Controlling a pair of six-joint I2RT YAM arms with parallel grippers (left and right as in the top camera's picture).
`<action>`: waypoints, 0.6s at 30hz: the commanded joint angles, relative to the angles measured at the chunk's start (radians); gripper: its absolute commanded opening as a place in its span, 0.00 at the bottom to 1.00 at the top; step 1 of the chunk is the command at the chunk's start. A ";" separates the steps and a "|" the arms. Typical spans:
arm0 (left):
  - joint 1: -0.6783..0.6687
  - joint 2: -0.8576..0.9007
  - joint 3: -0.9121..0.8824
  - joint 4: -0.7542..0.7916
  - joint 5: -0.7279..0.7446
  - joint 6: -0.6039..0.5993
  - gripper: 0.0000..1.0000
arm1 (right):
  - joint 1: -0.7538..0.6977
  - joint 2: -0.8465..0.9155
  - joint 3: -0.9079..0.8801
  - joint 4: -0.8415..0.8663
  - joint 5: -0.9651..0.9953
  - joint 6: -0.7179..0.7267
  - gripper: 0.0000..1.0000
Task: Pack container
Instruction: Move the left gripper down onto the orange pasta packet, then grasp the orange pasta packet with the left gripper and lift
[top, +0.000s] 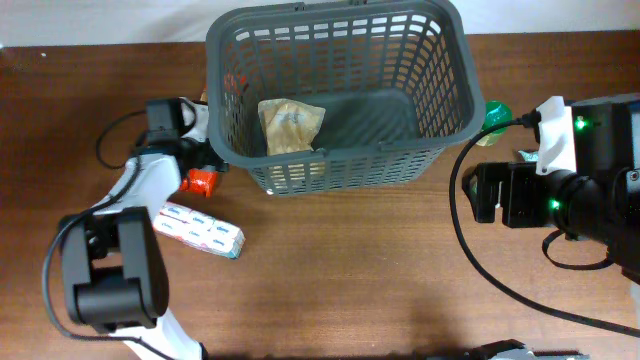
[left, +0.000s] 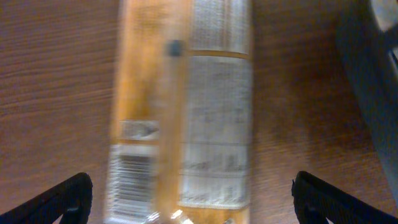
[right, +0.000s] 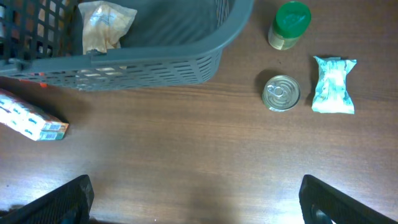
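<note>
1. Overhead, a brown wood-grain tabletop (top: 350, 280) fills almost everything, and a pale strip (top: 100, 20) shows beyond its far edge.
2. The container (top: 340, 172) stands at the middle of the far edge. A crumpled tan packet (top: 290, 125) lies on its floor, towards its left wall.
3. The left fingers (left: 68, 199) are spread wide and grip nothing. A blurred orange-and-white packet (left: 186, 112) lies on the wood between them, beside the container's left wall.
4. Towards the left edge, a red item (top: 203, 181) sits by the container's near-left corner. A blue-and-white patterned packet (top: 203, 230) lies nearer the front edge.
5. The right fingers (right: 336, 199) are also wide apart and empty, with bare wood below them.
6. Towards the right edge a green-lidded jar (right: 290, 25) stands near the container, with a tin can (right: 282, 93) and a pale green pouch (right: 334, 85) close by.
</note>
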 joint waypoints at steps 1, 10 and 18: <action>-0.045 0.041 -0.002 0.029 -0.107 0.021 0.95 | -0.005 0.001 -0.001 -0.004 -0.009 0.001 0.99; -0.056 0.107 -0.002 0.064 -0.169 0.019 0.95 | -0.005 0.001 -0.001 -0.004 -0.008 0.001 0.99; -0.060 0.138 -0.002 0.068 -0.191 0.019 0.50 | -0.005 0.001 -0.001 -0.004 -0.009 0.001 0.99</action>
